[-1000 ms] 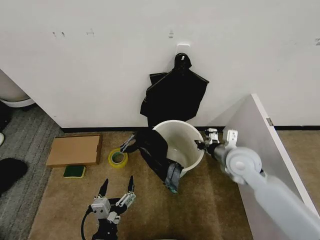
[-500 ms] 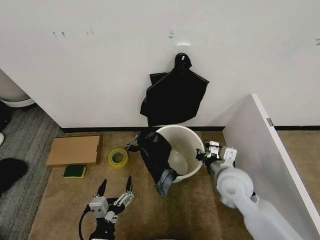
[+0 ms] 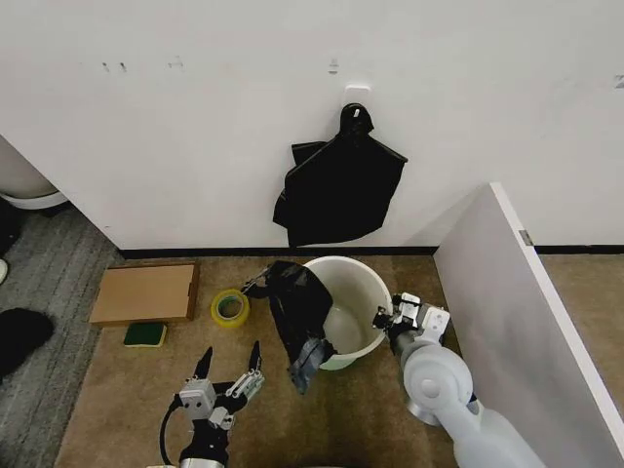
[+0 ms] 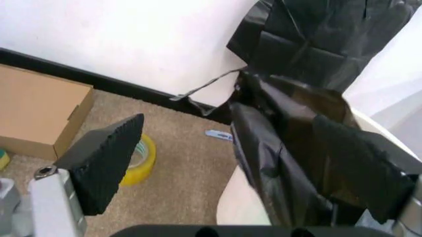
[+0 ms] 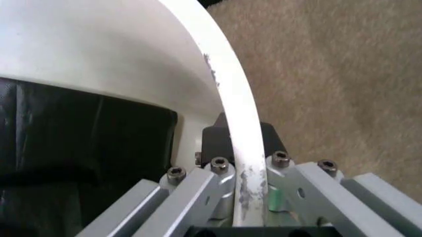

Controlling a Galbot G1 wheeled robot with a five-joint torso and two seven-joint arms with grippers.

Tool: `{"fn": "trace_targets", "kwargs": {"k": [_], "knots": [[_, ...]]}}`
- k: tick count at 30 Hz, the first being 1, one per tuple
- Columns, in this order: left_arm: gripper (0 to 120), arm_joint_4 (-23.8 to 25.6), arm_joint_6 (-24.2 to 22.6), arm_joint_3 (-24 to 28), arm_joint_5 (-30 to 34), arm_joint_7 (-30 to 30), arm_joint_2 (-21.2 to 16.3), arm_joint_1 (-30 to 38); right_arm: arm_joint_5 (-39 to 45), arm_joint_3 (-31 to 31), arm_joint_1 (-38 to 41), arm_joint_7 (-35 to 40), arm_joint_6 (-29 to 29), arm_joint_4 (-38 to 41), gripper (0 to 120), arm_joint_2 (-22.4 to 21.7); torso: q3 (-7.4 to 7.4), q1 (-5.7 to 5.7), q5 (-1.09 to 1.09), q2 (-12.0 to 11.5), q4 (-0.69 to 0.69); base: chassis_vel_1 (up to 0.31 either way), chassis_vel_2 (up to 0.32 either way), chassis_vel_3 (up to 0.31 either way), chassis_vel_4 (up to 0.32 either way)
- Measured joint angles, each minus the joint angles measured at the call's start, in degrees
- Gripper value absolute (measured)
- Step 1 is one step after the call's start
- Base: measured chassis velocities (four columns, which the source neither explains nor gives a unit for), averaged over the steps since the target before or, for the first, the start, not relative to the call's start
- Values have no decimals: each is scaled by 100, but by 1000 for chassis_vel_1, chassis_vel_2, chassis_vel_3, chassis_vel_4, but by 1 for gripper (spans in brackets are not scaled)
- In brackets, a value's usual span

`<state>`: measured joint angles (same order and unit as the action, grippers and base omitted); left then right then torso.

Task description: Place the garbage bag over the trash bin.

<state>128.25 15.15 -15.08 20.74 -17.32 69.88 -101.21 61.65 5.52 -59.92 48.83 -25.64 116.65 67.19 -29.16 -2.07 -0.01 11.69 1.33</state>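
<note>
Bin (image 3: 353,304) dragged nearer; right pincer (image 5: 247,170) clamps rim, bag (image 3: 298,310) draped; left pincer (image 3: 228,371) spread, raised.

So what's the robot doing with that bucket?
The robot is trying to fit a black bag over a white bin on the carpet. Its right gripper is clamped on the bin's rim, holding it. The bag hangs over the opposite side of the rim, partly inside and partly down the outside. The left gripper hovers open nearby, holding nothing.
</note>
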Motion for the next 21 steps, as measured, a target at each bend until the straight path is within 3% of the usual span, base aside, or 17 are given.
{"fn": "trace_targets", "kwargs": {"k": [21], "knots": [[100,33,44,-3,-61,2,108,-66,-802,-375,155,-824,430,-577,0,339,0,0,1,0,-1,0,0,0,0]]}}
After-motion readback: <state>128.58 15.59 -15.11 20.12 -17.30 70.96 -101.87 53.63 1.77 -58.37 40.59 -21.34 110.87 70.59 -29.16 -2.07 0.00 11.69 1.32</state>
